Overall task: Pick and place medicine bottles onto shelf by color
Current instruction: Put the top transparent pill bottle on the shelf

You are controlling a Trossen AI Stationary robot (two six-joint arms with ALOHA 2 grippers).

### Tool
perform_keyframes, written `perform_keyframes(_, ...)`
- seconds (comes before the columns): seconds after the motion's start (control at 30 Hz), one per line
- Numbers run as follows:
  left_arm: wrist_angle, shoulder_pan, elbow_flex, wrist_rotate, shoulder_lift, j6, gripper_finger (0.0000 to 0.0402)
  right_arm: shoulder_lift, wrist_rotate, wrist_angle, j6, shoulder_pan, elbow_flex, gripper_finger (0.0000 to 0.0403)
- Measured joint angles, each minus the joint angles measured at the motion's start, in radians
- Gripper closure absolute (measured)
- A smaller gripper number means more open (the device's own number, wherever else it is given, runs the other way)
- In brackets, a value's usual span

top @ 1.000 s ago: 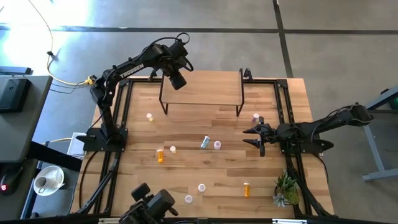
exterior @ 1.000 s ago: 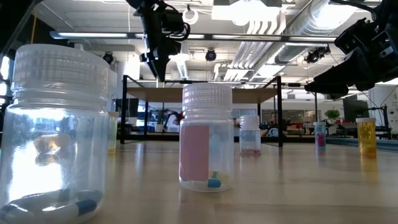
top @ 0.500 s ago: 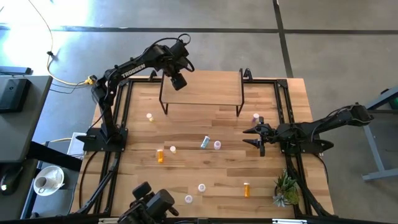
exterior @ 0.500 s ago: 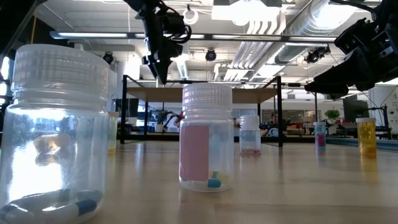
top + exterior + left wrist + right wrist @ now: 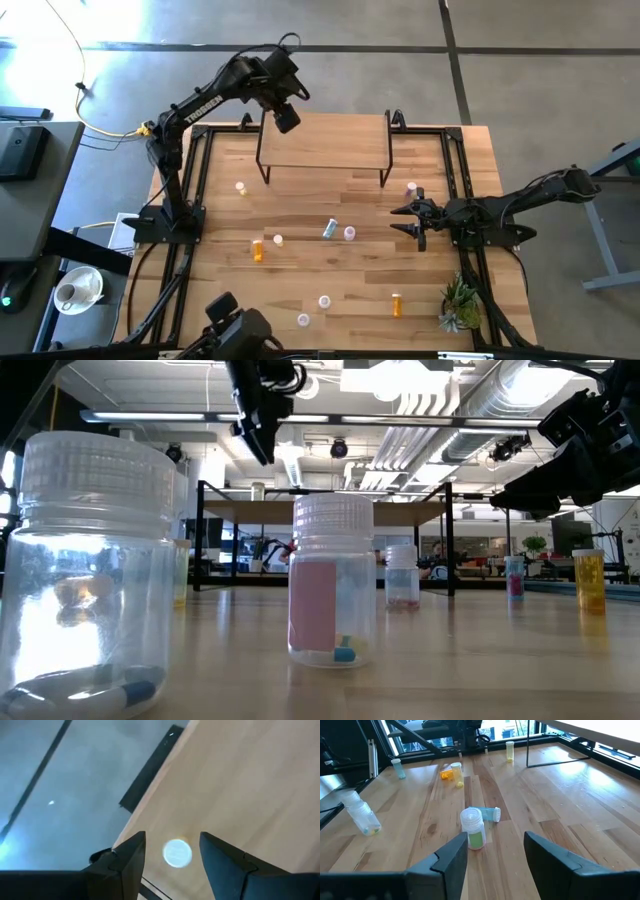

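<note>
Peeking between left jaws (image 5: 171, 852): bottle cap (image 5: 177, 853), unseen overhead.

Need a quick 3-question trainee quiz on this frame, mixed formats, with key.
1. True or false: the left gripper hangs over a corner of the shelf.
2. The bottle lying on its side is: A orange, B light blue, C pink.
3. Fill in: the right gripper has its fingers ____.
Key: 1 true; 2 B; 3 open.
</note>
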Motion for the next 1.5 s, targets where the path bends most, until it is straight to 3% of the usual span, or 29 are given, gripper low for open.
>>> perform_keyframes(0.17, 0.021, -0.001, -0.043, 0.162, -0.071, 0.04, 0.023, 0.0, 0.0, 0.0, 0.0, 0.0, 0.0, 0.0217)
perform_keyframes(0.33, 0.184, -0.01, -0.258, 0.286, -0.194, 0.052, 0.0237, 0.0, 0.0, 0.0, 0.0, 0.0, 0.0, 0.0217)
perform_keyframes(0.53, 0.395, -0.069, -0.564, 0.286, -0.39, 0.027, 0.0244, 0.0, 0.0, 0.0, 0.0, 0.0, 0.0, 0.0217)
perform_keyframes(0.9, 0.77, -0.213, -1.003, 0.284, -0.702, -0.059, 0.0245, 0.0, 0.0, 0.0, 0.0, 0.0, 0.0, 0.0217)
perform_keyframes(1.23, 1.108, -0.358, -1.361, 0.284, -0.841, -0.17, 0.0245, 0.0, 0.0, 0.0, 0.0, 0.0, 0.0, 0.0217)
perform_keyframes(1.5, 1.314, -0.46, -1.515, 0.277, -0.89, -0.256, 0.0245, 0.0, 0.0, 0.055, -0.003, 0.0, 0.0, 0.0217)
